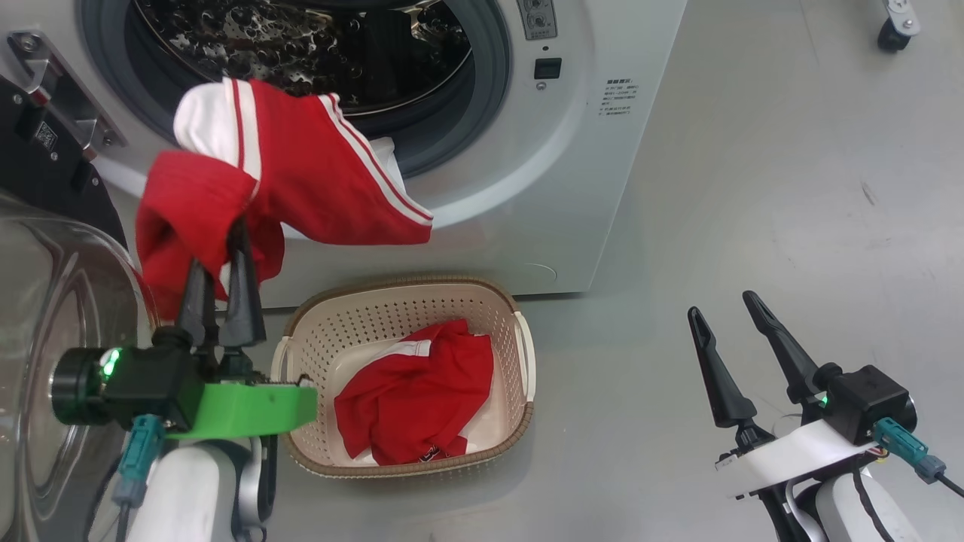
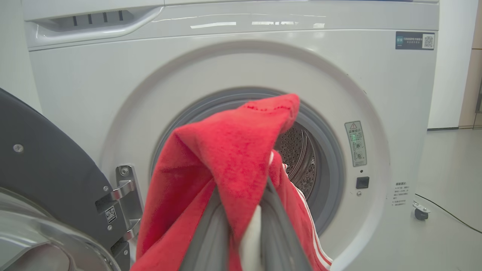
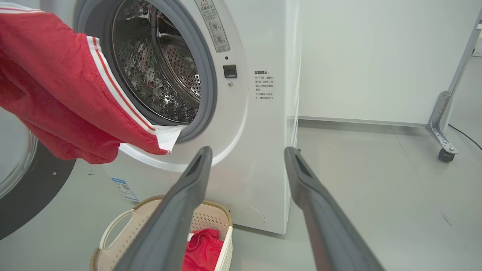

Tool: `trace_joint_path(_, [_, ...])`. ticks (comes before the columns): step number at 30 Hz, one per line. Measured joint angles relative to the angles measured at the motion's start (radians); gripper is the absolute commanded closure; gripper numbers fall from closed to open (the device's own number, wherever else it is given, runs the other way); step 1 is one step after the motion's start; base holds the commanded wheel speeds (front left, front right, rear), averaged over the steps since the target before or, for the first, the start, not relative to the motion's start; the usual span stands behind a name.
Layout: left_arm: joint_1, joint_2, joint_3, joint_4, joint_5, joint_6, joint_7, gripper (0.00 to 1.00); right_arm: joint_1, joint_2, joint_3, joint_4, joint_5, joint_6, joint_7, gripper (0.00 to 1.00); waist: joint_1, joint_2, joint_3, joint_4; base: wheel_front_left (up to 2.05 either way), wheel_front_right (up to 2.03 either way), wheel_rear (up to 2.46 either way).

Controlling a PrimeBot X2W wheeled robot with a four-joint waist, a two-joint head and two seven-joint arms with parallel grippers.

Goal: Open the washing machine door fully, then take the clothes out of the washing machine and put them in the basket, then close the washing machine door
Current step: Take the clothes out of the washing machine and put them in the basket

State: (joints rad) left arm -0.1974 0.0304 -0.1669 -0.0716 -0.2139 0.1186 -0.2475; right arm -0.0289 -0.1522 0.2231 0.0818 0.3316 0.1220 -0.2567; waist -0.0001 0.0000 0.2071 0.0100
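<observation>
Left gripper: fingers pressed together, pinching a fold of the held garment, in front of the washing machine's lower left front.
Held garment: red with white stripes. It hangs bunched from the fingers above the floor. Its white-edged trailing end reaches the lower lip of the grey seal.
Right gripper: jaws spread wide with nothing between them, over bare floor, well apart from the basket's right edge.
Basket: stands on the floor just in front of the washing machine's bottom front edge, below and right of the held garment.
Garment in the basket: red with a white band, crumpled against the basket's near right side.
Washing machine: its mouth is uncovered and the steel drum shows inside.
Washing machine door: swung open on its hinge at the left. Its glass bowl sits just beside the left wrist.
In the way: the held garment covers the lower left of the drum mouth. The open door crowds the left arm's outer side.
Caster wheel: on the floor beyond the washing machine's right side, well apart from both grippers.
</observation>
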Motion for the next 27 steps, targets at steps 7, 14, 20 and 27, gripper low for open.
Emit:
trace_joint_path(7, [0.078,0.003,-0.041,0.003,-0.031,0.000,0.015,1.00,0.002,0.012,-0.003,-0.007,-0.001,0.000,0.000,0.00,0.0000,0.0000,-0.002,-0.002,0.00,0.00,0.00])
trace_joint_path(14, [0.127,0.006,-0.062,0.033,-0.063,0.000,0.028,1.00,0.019,0.022,-0.002,-0.012,-0.001,0.000,0.000,0.00,0.0000,0.0000,0.002,-0.009,0.00,0.00,0.00])
trace_joint_path(20, [0.137,0.008,-0.066,0.078,-0.086,0.000,0.036,1.00,0.019,0.021,0.001,-0.028,-0.010,0.000,0.000,0.00,0.0000,0.0000,0.024,-0.019,0.00,0.00,0.00])
trace_joint_path(27, [0.123,0.009,-0.101,0.149,-0.140,0.000,0.043,1.00,0.017,0.018,0.002,-0.048,-0.010,0.000,0.000,0.00,0.0000,0.0000,0.071,-0.038,0.00,0.00,0.00])
